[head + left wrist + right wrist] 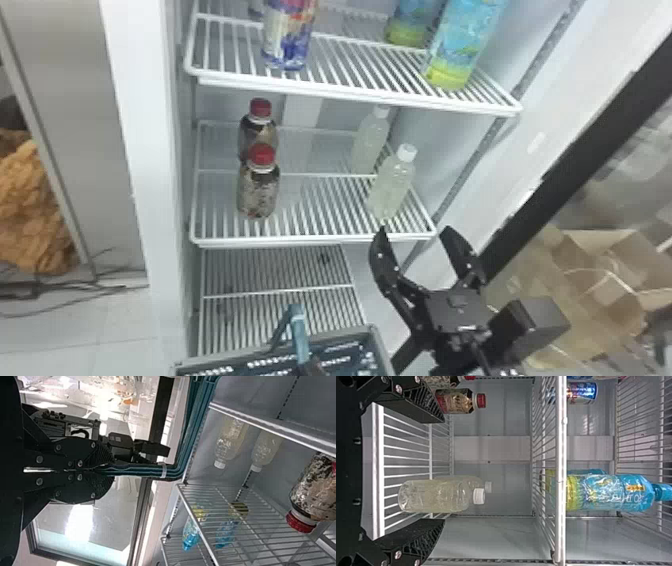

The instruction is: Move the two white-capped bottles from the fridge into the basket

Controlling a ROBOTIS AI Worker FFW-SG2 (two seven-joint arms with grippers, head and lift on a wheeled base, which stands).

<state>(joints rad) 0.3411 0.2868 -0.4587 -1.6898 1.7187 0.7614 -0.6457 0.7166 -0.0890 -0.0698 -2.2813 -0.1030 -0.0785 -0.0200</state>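
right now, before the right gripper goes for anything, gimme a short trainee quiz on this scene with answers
1. True or false: the right gripper is open, with no bottle in its grasp.

2. Which bottles stand on the same wire shelf as the white-capped bottles?
a) the blue-and-yellow ones
b) the red-capped ones
c) none

3. Fill in: the left gripper is closed on the basket's ____.

Key: 1 true; 2 b; 3 handle
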